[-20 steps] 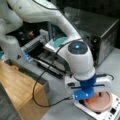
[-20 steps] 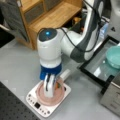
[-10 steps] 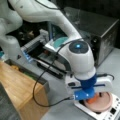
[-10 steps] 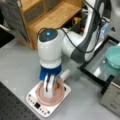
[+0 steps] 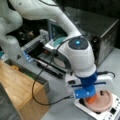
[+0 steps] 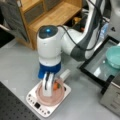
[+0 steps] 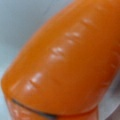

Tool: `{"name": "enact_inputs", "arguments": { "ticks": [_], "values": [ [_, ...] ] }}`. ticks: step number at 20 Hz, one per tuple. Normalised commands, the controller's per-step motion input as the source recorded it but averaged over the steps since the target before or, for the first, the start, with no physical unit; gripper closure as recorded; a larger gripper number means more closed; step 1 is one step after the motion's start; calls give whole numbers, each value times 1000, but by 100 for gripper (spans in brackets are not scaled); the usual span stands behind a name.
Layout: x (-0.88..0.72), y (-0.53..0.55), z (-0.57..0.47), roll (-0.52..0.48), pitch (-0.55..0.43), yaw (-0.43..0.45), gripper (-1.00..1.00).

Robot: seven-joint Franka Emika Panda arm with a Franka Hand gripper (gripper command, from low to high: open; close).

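On the grey tabletop (image 6: 17, 62) your gripper (image 6: 50, 87) sits low in the pink pan (image 6: 50, 96) on the white induction cooker, jaws open near the orange carrot (image 7: 65, 62); leave it there, then lift away straight, slowly.

I can't read any text, label, brand or no. anywhere: the buttons on the white induction cooker under my gripper (image 6: 47, 85) are just blurry dots, and the carrot (image 7: 65, 62) carries no markings.
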Motion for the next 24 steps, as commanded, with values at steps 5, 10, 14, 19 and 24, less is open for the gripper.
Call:
{"name": "enact_inputs", "arguments": {
  "ticks": [5,10,14,19,24],
  "values": [
    [197,101,173,-288,216,29,-100],
    [245,117,157,-281,201,25,-100],
    [306,115,137,-299,205,1,-100],
    [367,83,125,-307,204,5,-100],
    [407,63,156,-306,217,23,-100]
  ]
}}
